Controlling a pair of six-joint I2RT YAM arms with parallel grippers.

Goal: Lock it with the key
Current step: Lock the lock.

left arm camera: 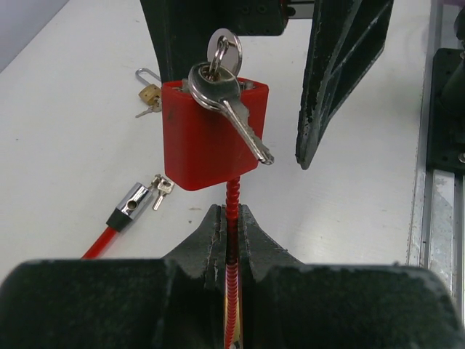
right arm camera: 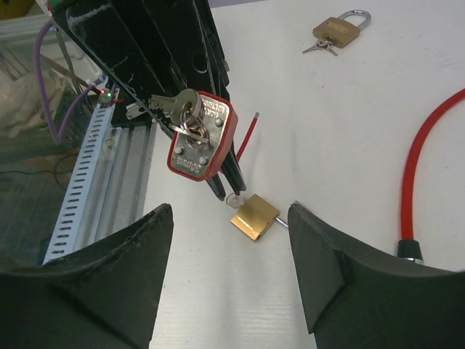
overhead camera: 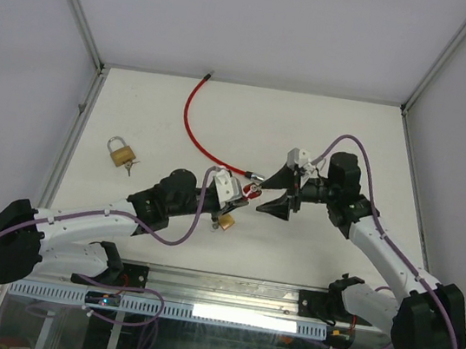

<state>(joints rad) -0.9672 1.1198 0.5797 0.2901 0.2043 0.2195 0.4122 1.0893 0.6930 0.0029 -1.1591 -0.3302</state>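
A red padlock hangs in the air with its keyhole face turned to my right gripper. A silver key on a ring sits at that face, and a second key dangles beside it. My left gripper is shut on the lock's thin red ribbed cable just below the body. In the right wrist view the lock and keys hang ahead of my right gripper, which stands open with nothing between its fingers. From above, the lock is between the left gripper and the right gripper.
A small brass padlock lies on the table under the red lock. Another brass padlock with keys lies at the left. A thick red cable curves across the back, and its silver end rests beside small keys.
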